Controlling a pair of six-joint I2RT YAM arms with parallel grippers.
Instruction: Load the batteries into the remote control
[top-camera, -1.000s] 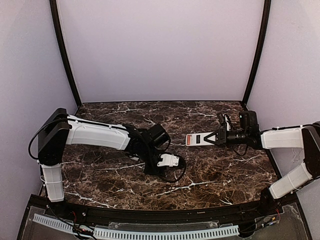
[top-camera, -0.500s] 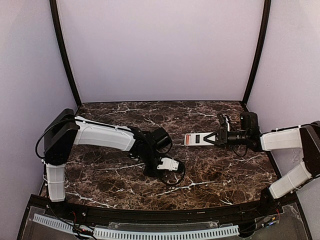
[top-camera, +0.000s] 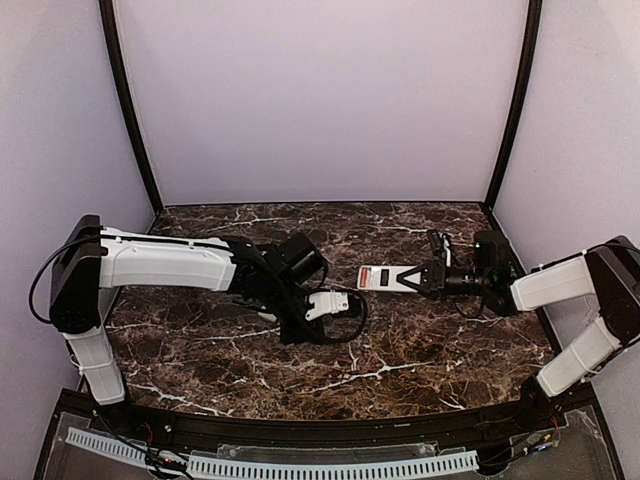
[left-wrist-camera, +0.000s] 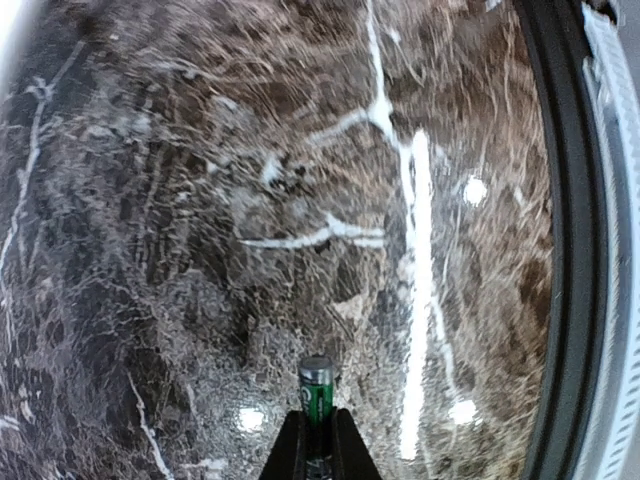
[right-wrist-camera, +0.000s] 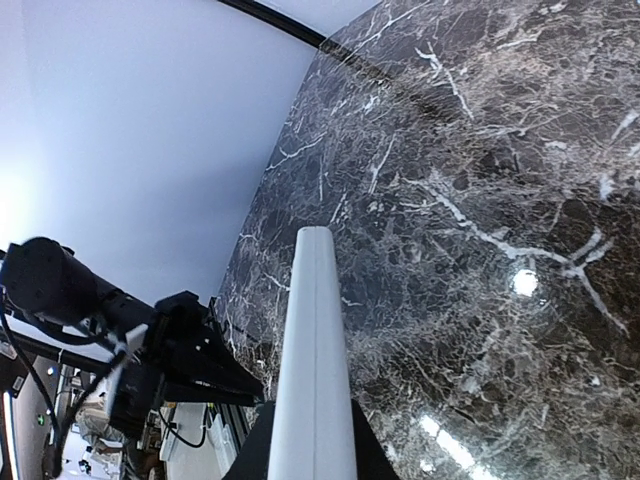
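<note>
Green battery (left-wrist-camera: 316, 382) now pinched by left gripper (left-wrist-camera: 317, 425); right gripper (top-camera: 415, 278), shifted left, clamps the remote (top-camera: 380, 277); battery's base hidden.

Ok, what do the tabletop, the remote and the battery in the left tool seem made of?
The tabletop: glossy dark-brown marble or marble-look laminate, white veins, lamp glints. The remote control: smooth white, apparently plastic. The battery: shiny green wrap, silvery cap, probably metal.
</note>
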